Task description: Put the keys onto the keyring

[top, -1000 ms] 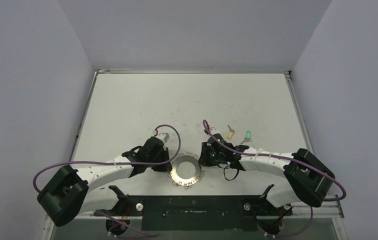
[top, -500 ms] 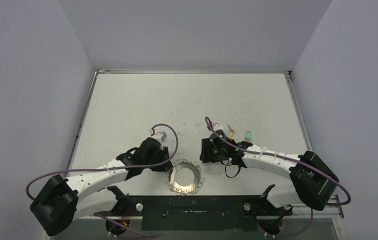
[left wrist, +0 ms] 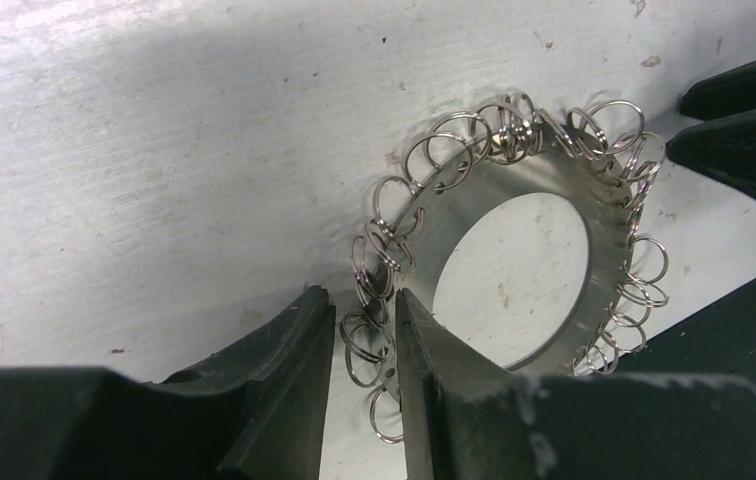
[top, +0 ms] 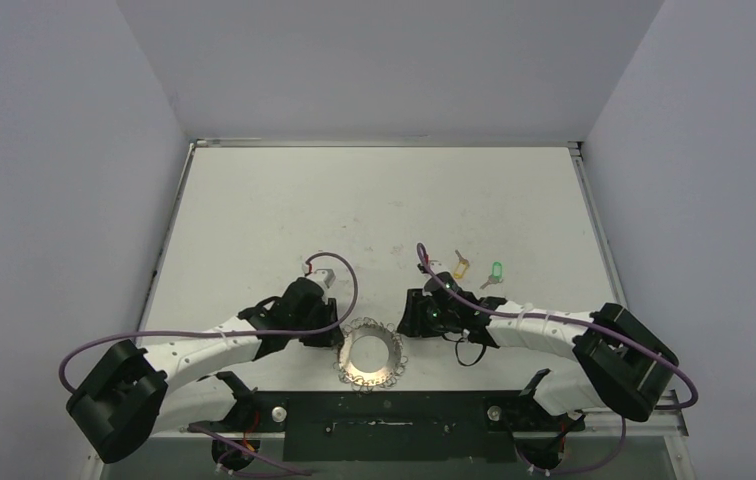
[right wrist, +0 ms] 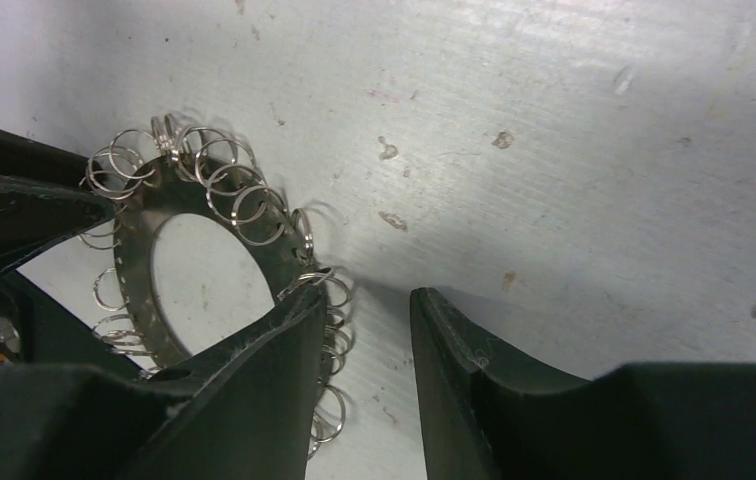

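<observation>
We see a white table (top: 254, 220), scuffed and flecked with small dark specks. The keyring (left wrist: 454, 215) sits near its front edge and lies flat. Farther back and to the right, the yellow key (top: 461, 265) and the green key (top: 496, 270) lie close together, well apart from the ring.

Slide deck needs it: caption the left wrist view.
Left tool straddling the wire-loop fringe of the round silvery metal keyring on the scuffed white table.
</observation>
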Robot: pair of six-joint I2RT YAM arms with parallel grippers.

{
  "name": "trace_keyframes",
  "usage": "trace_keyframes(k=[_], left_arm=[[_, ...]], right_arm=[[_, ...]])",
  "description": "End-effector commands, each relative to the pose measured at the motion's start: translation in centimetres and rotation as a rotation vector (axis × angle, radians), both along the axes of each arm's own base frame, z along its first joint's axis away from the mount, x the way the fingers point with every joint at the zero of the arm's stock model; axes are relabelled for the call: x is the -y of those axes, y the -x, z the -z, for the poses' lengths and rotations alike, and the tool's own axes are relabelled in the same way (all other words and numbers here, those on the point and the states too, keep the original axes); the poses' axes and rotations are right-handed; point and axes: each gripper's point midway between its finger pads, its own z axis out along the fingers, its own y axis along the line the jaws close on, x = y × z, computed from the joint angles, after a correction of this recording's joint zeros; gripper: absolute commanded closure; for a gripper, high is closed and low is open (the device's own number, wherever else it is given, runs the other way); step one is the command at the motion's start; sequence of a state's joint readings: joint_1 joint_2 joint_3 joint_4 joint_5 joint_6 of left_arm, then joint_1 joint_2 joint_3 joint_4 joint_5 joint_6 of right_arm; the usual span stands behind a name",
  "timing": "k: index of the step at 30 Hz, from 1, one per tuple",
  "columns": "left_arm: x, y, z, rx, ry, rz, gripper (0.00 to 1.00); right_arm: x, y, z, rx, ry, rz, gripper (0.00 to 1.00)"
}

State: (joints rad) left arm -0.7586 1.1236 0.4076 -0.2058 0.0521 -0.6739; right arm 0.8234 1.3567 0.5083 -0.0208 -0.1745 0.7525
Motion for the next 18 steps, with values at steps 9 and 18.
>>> trace_keyframes(k=[9, 18], left_arm=[[1.4, -0.8, -0.5, 0.014, 0.041, 0.016, 0.75], [0.4, -0.9, -1.5, 0.046, 0.016, -0.015, 0.66]], right_arm=[[-4.3, -1.6, -1.3, 0.034, -0.102, -0.038, 0.81], [-4.7, -3.8, -2.7, 0.091, -0.020, -0.056, 0.75]])
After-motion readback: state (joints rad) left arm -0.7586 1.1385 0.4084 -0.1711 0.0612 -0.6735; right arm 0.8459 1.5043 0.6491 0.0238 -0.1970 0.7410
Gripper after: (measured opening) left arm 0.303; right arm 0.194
